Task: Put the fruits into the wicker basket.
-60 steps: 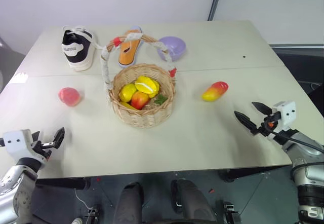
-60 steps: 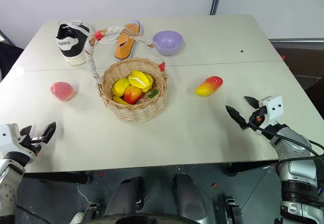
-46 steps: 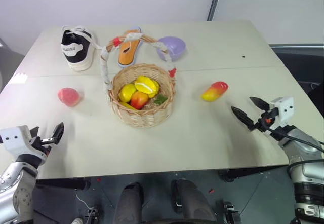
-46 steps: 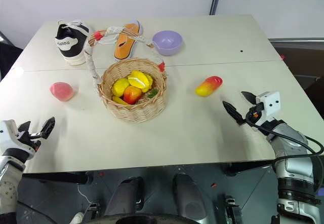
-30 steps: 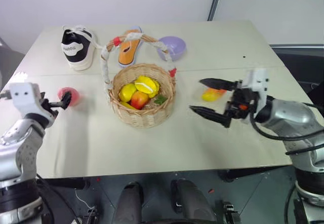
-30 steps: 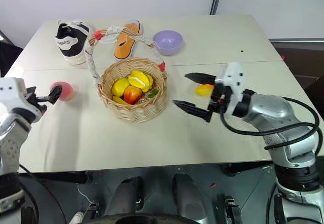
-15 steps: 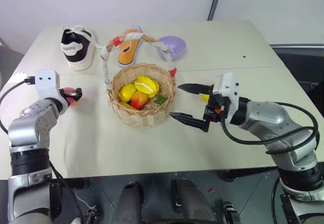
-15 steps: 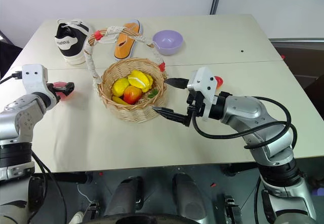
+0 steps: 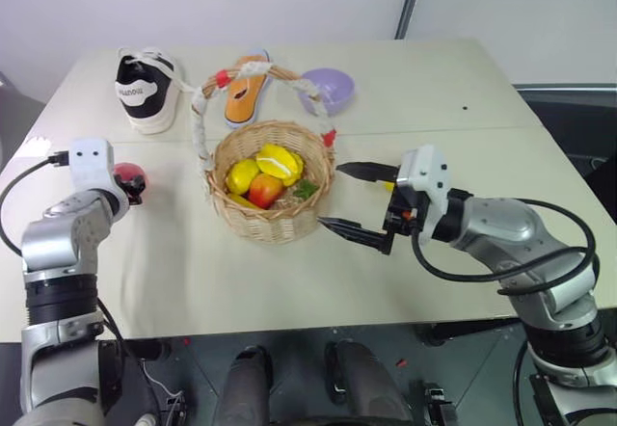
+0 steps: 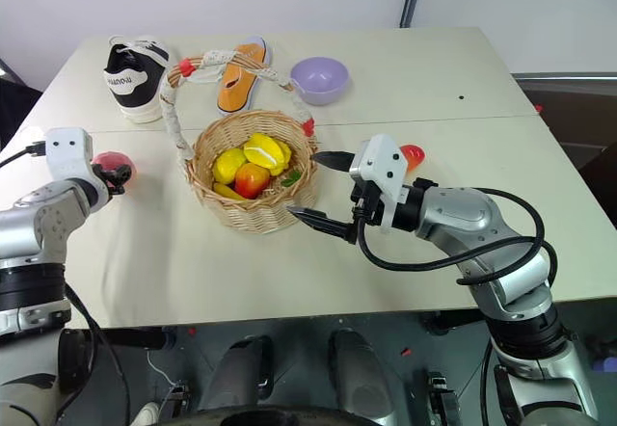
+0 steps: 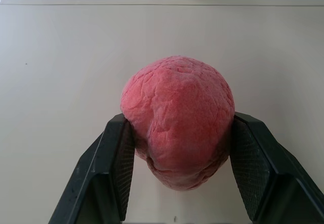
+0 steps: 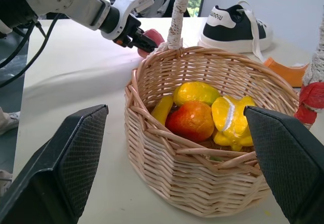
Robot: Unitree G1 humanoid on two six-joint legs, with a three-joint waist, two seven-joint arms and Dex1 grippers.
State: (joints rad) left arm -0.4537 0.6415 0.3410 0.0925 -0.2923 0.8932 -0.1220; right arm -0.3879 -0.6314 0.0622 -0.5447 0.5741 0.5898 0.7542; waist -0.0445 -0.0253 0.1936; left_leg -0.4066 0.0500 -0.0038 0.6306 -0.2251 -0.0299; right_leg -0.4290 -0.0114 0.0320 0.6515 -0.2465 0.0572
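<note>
— Black fingers first: what is the right hand (image 10: 321, 192) doing?

— It is hanging just beside the near right wall of the wicker basket (image 10: 253, 209), its two fingers standing wide apart and gripping nothing. In its wrist view the basket is sitting right between the fingers.

— And the left hand (image 9: 135, 184)?

— It is pressing both pads against the sides of the peach (image 11: 177, 125), which is sitting on the cream surface (image 9: 463, 146) to the left of the basket. The fingers are closed on the fruit.

— Where is the mango lying?

— The mango (image 10: 413, 155) is lying on the surface to the right of the basket, mostly hidden behind the right hand's white housing, so just its red end is peeking out.

— What is the basket holding?

— Yellow fruits (image 9: 280, 163) and a red-orange one (image 9: 265, 190) are lying inside it, under the arched handle (image 9: 201, 122) wrapped in white cloth.

— And farther back?

— An orange insole (image 9: 245, 93), a lilac bowl (image 9: 329, 89) and a black-and-white sneaker (image 9: 147, 91) are sitting along the far part of the surface.
</note>
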